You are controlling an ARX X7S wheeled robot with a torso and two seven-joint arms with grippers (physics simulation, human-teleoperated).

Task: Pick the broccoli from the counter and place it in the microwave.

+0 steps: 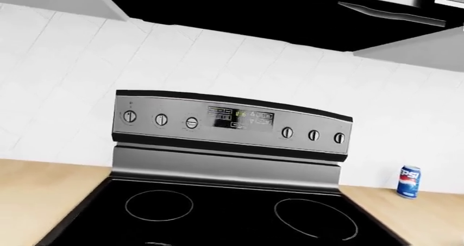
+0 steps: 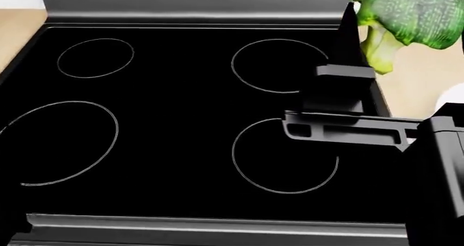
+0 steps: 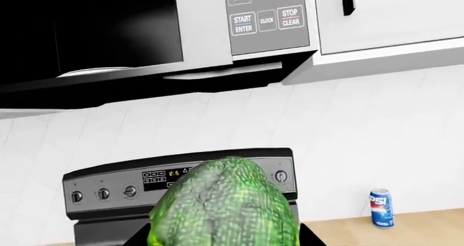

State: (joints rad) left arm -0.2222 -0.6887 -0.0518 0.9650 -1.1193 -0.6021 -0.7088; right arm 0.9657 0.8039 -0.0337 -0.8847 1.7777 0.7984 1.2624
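The broccoli point(image 2: 406, 10), a dark green crown on a pale stalk, hangs in the air past the stove's back right corner. My right gripper point(image 2: 360, 39) is shut on it, and one dark finger point(image 2: 349, 34) shows beside the stalk. In the right wrist view the broccoli point(image 3: 225, 202) fills the lower middle and hides the fingers. The microwave point(image 3: 264, 18) hangs above the stove with a dark front and a button panel, well above the broccoli. The microwave point(image 1: 254, 12) also shows as a black underside in the left wrist view. The beige counter point(image 2: 413, 83) lies right of the stove. A dark bit of my left gripper shows at the lower left edge of the head view.
The black glass stovetop point(image 2: 174, 126) with ring outlines lies under my right arm. Its steel control panel point(image 1: 232, 121) stands against the white tiled wall. A Pepsi can point(image 1: 409, 181) stands on the counter right of the stove, by the wall. A white edge point(image 2: 442, 100) shows on the counter beside my right arm.
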